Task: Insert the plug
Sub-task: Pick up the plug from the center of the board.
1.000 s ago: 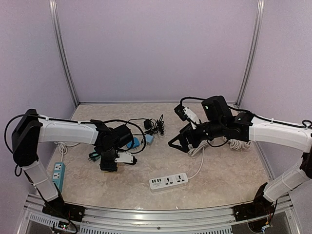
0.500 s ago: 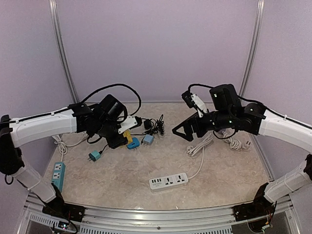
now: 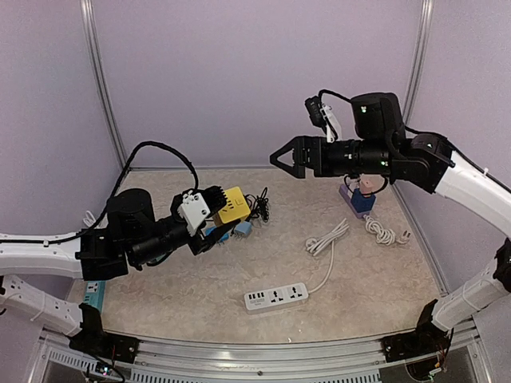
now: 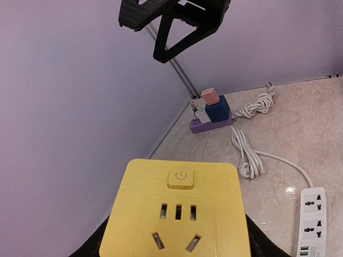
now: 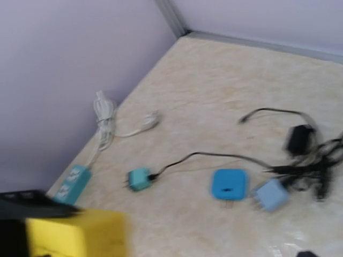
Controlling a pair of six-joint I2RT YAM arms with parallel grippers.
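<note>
Left gripper [image 3: 214, 209] has its fingers clamped on the sides of the yellow socket cube [image 4: 177, 214], held clear of the table, socket face free of the fingers. Right gripper [image 3: 287, 157] hangs in the air, above and beyond the cube, fingers spread wide, nothing in them. The teal plug [image 5: 139, 178] lies on the tabletop below the cube, well apart from it, its thin black cord [image 5: 198, 156] trailing away.

My read: the plug is small, light and hard plastic, likely slick. The cord is limp and will drag, so pinch the body across its flat sides, prongs left free, never the cord.

Now the count: one cube, one teal plug, and past the plug from the cube one blue adapter [image 5: 230, 184], one light-blue adapter [image 5: 270, 195] and one black adapter [image 5: 297, 139]. Strips, three: white power strip [image 3: 276, 297], purple power strip [image 4: 211, 125], teal power strip [image 5: 72, 183]
</note>
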